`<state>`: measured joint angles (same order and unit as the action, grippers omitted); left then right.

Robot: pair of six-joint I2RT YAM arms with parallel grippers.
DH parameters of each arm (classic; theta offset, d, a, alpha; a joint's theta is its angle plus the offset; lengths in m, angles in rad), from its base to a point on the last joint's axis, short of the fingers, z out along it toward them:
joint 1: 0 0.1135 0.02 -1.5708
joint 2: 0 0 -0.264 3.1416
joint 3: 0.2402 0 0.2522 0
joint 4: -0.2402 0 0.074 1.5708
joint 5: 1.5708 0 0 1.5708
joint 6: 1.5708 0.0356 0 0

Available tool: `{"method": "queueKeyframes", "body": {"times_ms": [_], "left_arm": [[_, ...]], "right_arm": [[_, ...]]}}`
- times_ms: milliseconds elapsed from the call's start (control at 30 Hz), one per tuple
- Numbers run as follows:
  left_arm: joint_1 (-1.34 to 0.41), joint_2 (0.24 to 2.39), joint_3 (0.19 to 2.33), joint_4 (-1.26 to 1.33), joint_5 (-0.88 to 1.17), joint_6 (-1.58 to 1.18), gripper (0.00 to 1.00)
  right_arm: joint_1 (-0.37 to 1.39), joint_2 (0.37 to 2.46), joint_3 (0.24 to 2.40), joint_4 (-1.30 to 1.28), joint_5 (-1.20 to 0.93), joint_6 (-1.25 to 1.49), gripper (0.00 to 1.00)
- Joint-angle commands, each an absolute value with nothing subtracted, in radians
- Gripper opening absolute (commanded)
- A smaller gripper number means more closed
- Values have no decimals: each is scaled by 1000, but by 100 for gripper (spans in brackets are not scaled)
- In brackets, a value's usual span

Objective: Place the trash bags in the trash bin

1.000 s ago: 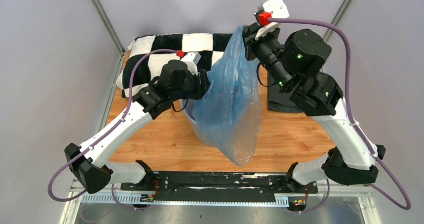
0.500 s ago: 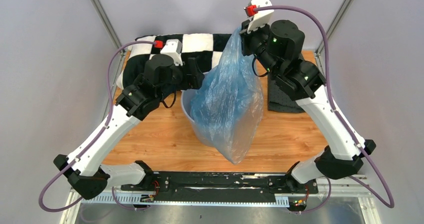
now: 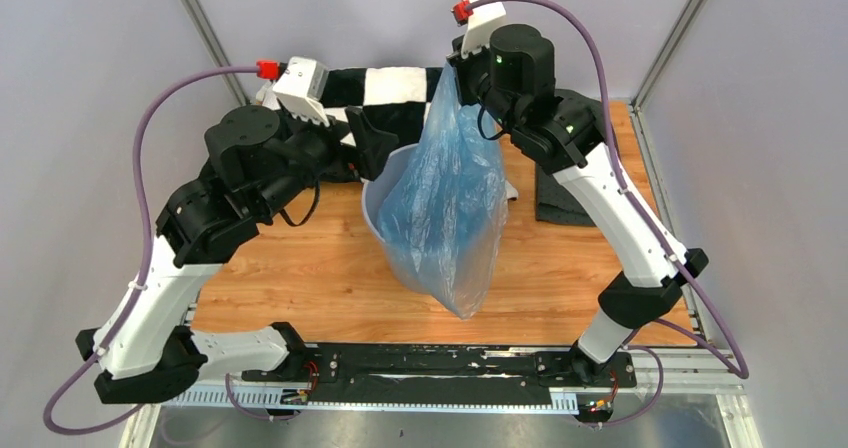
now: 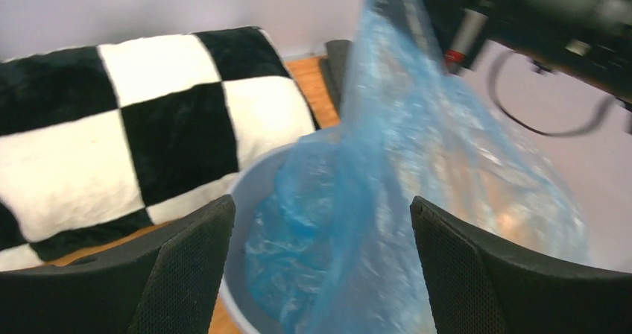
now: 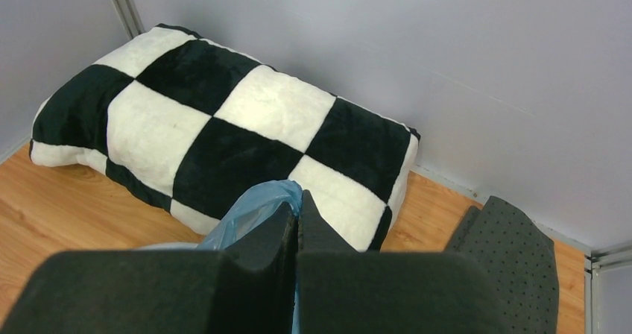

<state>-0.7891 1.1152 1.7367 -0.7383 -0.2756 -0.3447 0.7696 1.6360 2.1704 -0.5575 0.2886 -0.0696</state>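
The light-blue translucent trash bag (image 3: 445, 208) hangs full length from its top corner, which my right gripper (image 3: 452, 68) pinches high above the table. In the right wrist view that gripper (image 5: 298, 200) is shut on a bunched blue fold of the trash bag (image 5: 253, 209). The light-grey trash bin (image 3: 372, 213) stands under the bag, with its left wall and part of its rim showing. My left gripper (image 3: 375, 148) is open just left of the bag, apart from it. In the left wrist view the left gripper (image 4: 320, 207) frames the bin's rim (image 4: 235, 200), and part of the trash bag (image 4: 417, 162) dips inside.
A black-and-white checkered pillow (image 3: 390, 86) lies along the far edge behind the bin. A dark grey dotted mat (image 3: 560, 200) lies right of the bin, under the right arm. Bare wooden tabletop (image 3: 300, 278) stretches in front of the bin.
My left gripper has opened, let go of the bag and drawn back to the left. My right gripper has lowered the bag's top and carried it left, over the bin.
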Motion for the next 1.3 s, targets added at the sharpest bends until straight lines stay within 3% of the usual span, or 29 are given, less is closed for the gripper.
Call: {"method": "queueKeyframes", "body": {"times_ms": [0, 433, 767, 1067, 1167, 1267], "left_arm": [[-943, 1150, 1813, -821, -351, -278, 90], [-1298, 1295, 1873, -855, -705, -211, 88], [-1402, 1398, 1914, -905, -881, -194, 78], [-1401, 1398, 1874, -905, -949, -199, 20], [-1362, 1386, 1859, -904, -940, -205, 6], [-1252, 1356, 1825, -898, -853, -223, 0]], "right_arm": [[761, 1673, 2248, -621, 349, -39, 0], [764, 1723, 2315, -640, 369, -8, 0], [765, 1706, 2300, -650, 376, -9, 0], [766, 1676, 2267, -656, 376, -13, 0], [768, 1660, 2261, -663, 369, -9, 0], [768, 1642, 2249, -664, 366, -7, 0]]}}
